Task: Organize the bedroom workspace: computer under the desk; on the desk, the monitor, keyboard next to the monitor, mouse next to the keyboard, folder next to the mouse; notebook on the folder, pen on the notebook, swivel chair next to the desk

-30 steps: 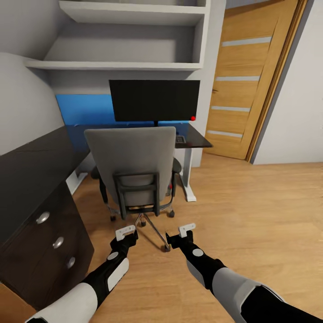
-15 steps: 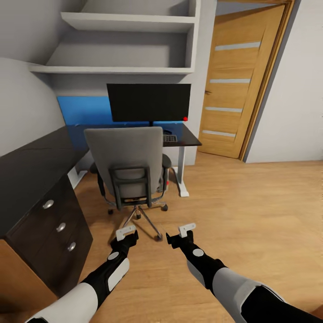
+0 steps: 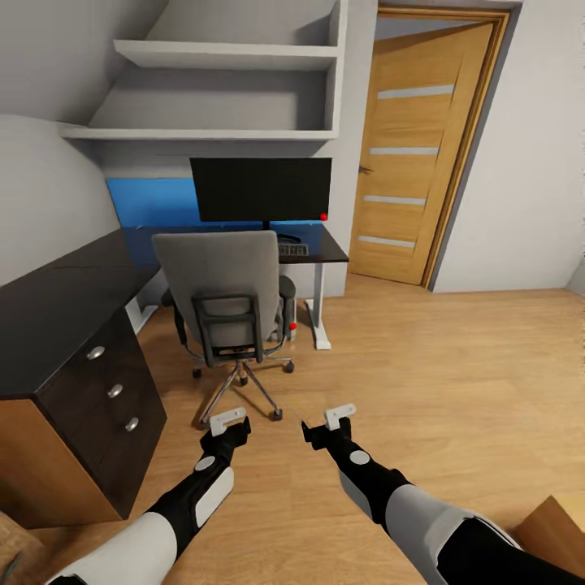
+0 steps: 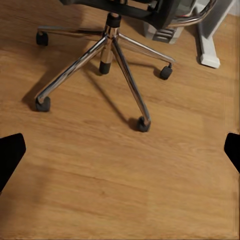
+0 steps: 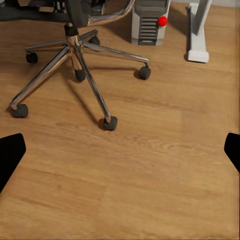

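Grippers: my left gripper (image 3: 228, 423) and right gripper (image 3: 327, 422) hang spread, empty, low over floor for travel.
Chair: grey swivel chair (image 3: 221, 292) faces black desk (image 3: 325, 248), back to me.
Monitor: black monitor (image 3: 260, 188) on desk.
Computer: grey tower (image 5: 149, 21) beneath.

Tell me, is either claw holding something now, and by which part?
Nothing is held. The left claw and right claw are open above the bare wooden floor, apart from the grey swivel chair.
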Robot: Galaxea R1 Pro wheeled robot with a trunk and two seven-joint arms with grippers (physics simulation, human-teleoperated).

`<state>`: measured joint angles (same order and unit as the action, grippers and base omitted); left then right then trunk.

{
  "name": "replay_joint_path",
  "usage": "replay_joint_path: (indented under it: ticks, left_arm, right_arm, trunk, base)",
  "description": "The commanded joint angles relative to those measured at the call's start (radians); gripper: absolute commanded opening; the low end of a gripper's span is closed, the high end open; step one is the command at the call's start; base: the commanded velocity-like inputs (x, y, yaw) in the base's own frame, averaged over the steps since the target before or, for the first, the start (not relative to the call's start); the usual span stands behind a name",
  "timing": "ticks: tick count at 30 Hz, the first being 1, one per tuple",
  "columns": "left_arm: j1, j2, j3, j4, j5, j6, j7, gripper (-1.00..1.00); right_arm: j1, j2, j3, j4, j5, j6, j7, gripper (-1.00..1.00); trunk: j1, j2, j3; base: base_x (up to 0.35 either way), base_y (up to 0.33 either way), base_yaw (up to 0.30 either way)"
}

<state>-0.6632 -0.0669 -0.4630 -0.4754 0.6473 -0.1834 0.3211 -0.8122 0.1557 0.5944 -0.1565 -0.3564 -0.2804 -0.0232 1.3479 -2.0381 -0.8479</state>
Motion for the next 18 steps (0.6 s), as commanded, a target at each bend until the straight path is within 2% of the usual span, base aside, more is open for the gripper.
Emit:
replay_joint_path:
  ticks: [1,4,8,11,13,15,16,18]
  left_arm:
    - [-0.001,0.001,-0.008,0.000,0.012,-0.006,0.006,1.00]
    - [-0.001,0.003,-0.007,0.001,0.017,-0.007,0.005,1.00]
    - [-0.001,0.002,-0.006,0.010,0.020,-0.008,0.006,1.00]
    - [-0.001,-0.001,-0.008,0.050,0.021,-0.008,0.007,1.00]
    - [-0.001,-0.004,-0.010,0.111,0.020,-0.010,0.006,1.00]
    - [0.000,-0.006,-0.010,0.177,0.020,-0.032,0.006,1.00]
    - [0.000,-0.007,-0.010,0.230,0.020,-0.081,0.006,1.00]
    - [0.000,-0.009,-0.010,0.288,0.019,-0.153,0.006,1.00]
  right_arm:
    - [-0.001,0.000,0.008,0.001,-0.009,-0.004,-0.003,1.00]
    - [-0.001,-0.002,0.007,0.002,-0.009,-0.019,-0.004,1.00]
    - [-0.001,-0.007,0.005,0.003,-0.010,-0.036,-0.006,1.00]
    - [0.000,-0.024,0.004,0.003,-0.014,-0.050,-0.006,1.00]
    - [0.003,-0.039,0.004,0.026,-0.019,-0.090,-0.010,1.00]
    - [0.013,-0.047,0.004,0.075,-0.041,-0.168,-0.012,1.00]
    - [0.020,-0.050,0.004,0.115,-0.077,-0.238,-0.012,1.00]
    - [0.026,-0.051,0.005,0.146,-0.124,-0.295,-0.013,1.00]
  trunk:
    - [-0.005,0.007,0.002]
    - [-0.016,0.028,0.012]
    - [-0.031,0.056,0.024]
    - [-0.043,0.077,0.034]
    - [-0.051,0.091,0.040]
    - [-0.058,0.105,0.046]
    - [-0.062,0.112,0.049]
    - [-0.070,0.126,0.056]
  base:
    - [-0.300,-0.151,0.000]
    - [-0.237,-0.078,0.000]
    - [-0.064,-0.019,0.000]
    - [-0.012,-0.004,0.000]
    - [-0.004,-0.001,0.000]
    - [-0.001,0.000,0.000]
    - [0.000,0.000,0.000]
    - [0.000,0.000,0.000]
